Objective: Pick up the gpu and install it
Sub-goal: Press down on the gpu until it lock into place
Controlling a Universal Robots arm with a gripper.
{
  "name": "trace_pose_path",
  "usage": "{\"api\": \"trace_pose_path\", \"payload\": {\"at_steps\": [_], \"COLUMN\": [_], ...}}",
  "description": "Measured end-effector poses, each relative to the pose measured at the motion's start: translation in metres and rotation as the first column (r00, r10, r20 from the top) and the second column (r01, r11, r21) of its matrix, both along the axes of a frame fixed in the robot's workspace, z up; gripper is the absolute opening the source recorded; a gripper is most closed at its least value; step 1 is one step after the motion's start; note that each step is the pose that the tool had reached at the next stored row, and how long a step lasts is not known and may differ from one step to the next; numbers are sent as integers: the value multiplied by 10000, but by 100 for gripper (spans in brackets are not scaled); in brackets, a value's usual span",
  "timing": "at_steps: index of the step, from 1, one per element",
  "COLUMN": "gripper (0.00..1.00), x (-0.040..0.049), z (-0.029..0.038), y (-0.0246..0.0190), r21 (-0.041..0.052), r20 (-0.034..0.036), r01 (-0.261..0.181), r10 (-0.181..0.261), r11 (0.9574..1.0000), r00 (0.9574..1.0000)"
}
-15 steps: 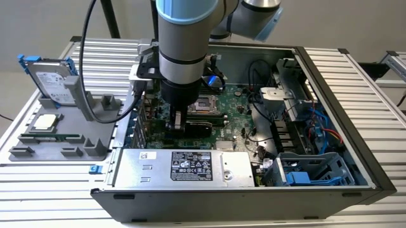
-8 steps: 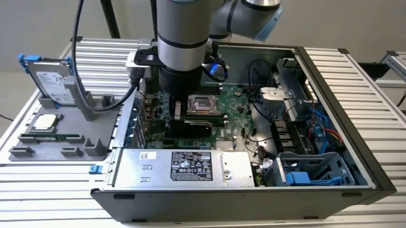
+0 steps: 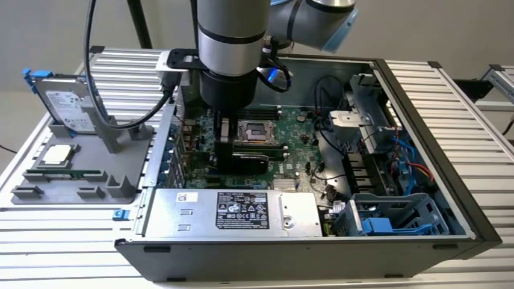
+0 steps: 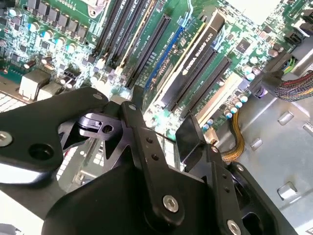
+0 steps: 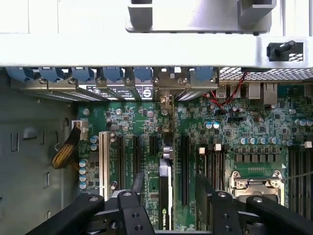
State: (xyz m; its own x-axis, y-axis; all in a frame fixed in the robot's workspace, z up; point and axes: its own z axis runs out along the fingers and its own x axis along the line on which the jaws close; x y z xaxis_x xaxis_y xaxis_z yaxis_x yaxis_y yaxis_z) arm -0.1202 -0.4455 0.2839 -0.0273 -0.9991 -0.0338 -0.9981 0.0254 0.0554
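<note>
Straddles the gpu (image 5: 165,205) with the claw (image 5: 170,182) spread wide, gripping nothing. Stands upright, edge-on, in a slot of the motherboard (image 5: 230,127), below the rear slot covers (image 5: 112,76). Risks half-seating if tilted, or snagging a finger. Crowds close: memory slots (image 5: 215,169), yellow cable (image 5: 66,152).

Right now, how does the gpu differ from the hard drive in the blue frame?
The gpu stands on edge on the motherboard inside the computer case; the hard drive stands outside it in the gray holder. The gpu sits between the fingers of the hand; the hard drive stands free of it. The gpu looks dark, the hard drive silver. Both stand on edge.
</note>
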Motion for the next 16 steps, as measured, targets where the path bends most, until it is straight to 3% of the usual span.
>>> {"api": "trace_pose_path", "payload": {"at_steps": [16], "gripper": [0], "x": [-3], "z": [2], "y": [0], "r21": [-3], "r20": [-2], "r01": [0], "r10": [0], "r11": [10000], "r00": [10000]}}
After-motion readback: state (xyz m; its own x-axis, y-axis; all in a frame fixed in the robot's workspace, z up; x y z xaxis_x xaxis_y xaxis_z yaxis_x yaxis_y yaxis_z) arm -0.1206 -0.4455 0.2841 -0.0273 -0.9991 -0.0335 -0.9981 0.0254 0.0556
